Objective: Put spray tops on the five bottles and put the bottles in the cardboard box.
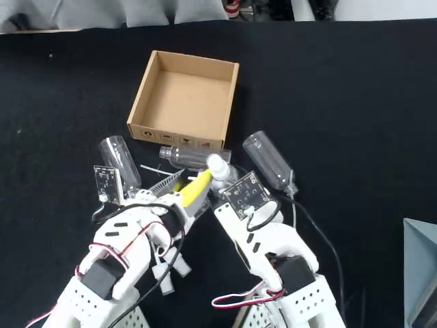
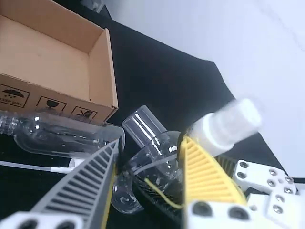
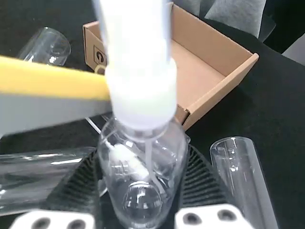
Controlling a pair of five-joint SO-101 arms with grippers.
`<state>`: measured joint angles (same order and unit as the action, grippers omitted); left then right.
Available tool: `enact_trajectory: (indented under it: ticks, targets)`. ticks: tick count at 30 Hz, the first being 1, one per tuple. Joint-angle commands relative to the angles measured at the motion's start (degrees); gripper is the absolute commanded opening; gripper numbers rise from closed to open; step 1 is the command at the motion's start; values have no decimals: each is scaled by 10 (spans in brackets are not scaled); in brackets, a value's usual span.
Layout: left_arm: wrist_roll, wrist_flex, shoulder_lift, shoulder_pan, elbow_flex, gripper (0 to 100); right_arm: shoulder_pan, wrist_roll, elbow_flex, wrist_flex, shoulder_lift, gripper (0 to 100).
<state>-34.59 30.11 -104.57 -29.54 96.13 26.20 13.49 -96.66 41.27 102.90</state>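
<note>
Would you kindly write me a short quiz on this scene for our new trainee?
1. True or false: the cardboard box already holds a bottle.
2. What is between the jaws of the right gripper? A) a clear bottle B) a loose cap C) nothing
3. Fill in: in the high view, ___ other bottles lie loose on the table.

Key
1. False: the box is empty.
2. A
3. Four: one to the left, one just before the box, one to the right, one partly hidden under the left gripper.
</note>
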Motion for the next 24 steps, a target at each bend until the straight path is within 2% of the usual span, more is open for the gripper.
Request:
enact_trajectory:
  ticks: [1, 10, 18, 22, 24]
  targets:
    - [11, 15, 2, -13, -16, 188, 11, -3, 3, -2, 56, 29]
    - [11, 15, 2, 51, -34, 188, 11, -3, 3, 4, 59, 29]
    - [16, 15, 2, 195, -84, 188, 11, -4, 3, 0, 61, 33]
    - [23, 15, 2, 233, -95, 188, 11, -4, 3, -3, 61, 33]
    - [52, 15, 2, 253, -85, 188, 11, -4, 3, -3, 61, 33]
